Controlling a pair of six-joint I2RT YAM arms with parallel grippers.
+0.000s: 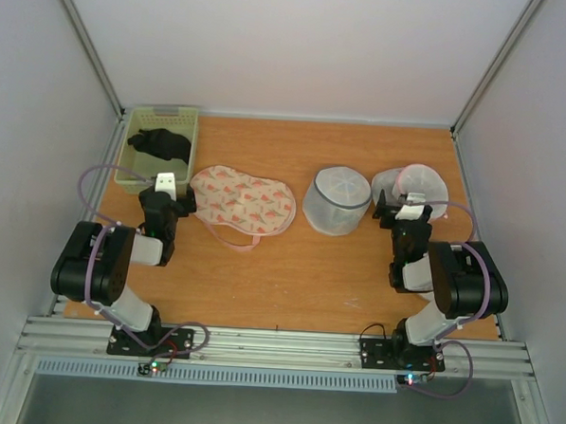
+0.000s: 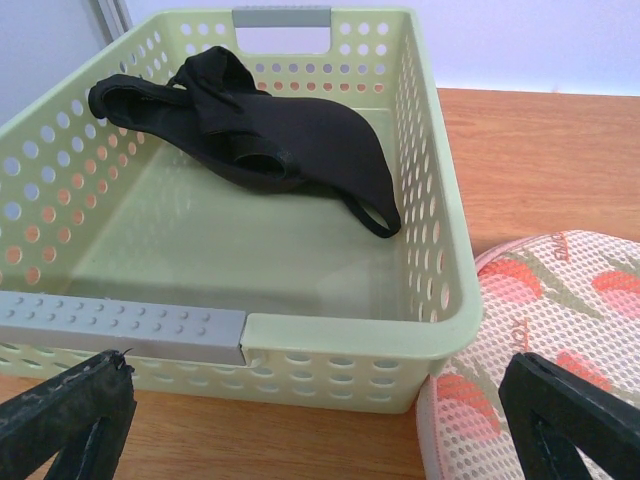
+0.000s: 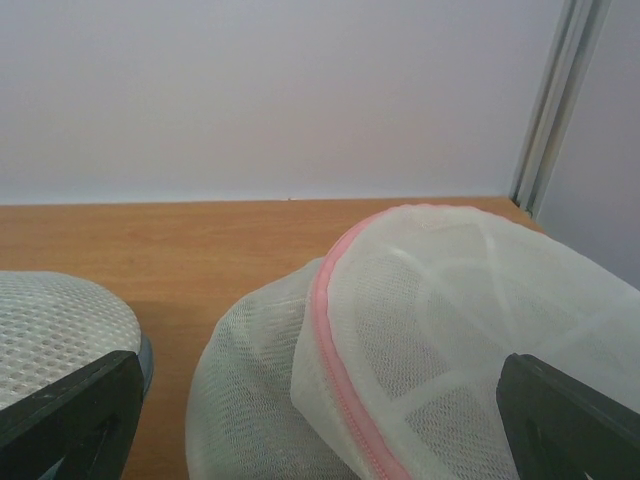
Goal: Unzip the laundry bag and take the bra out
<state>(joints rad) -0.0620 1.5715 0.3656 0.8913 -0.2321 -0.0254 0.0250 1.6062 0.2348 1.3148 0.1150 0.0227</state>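
Two task items logged. The laundry bag lies flat on the table with its print side up and a pink strap looping toward the near edge. Its left end is just beside the near right corner of the green basket. Whether the zip is open cannot be told. The bra is black and crumpled, and it lies inside that basket toward the far wall (one strap trails toward the right wall). The left gripper hovers low at the basket's near right corner, jaws spread wide and holding nothing, with one finger over the pouch's edge. Right of the pouch, apart from it, stands a round white mesh bag. Further right slumps a pink-trimmed mesh bag. The right gripper sits just in front of it, jaws wide and empty.
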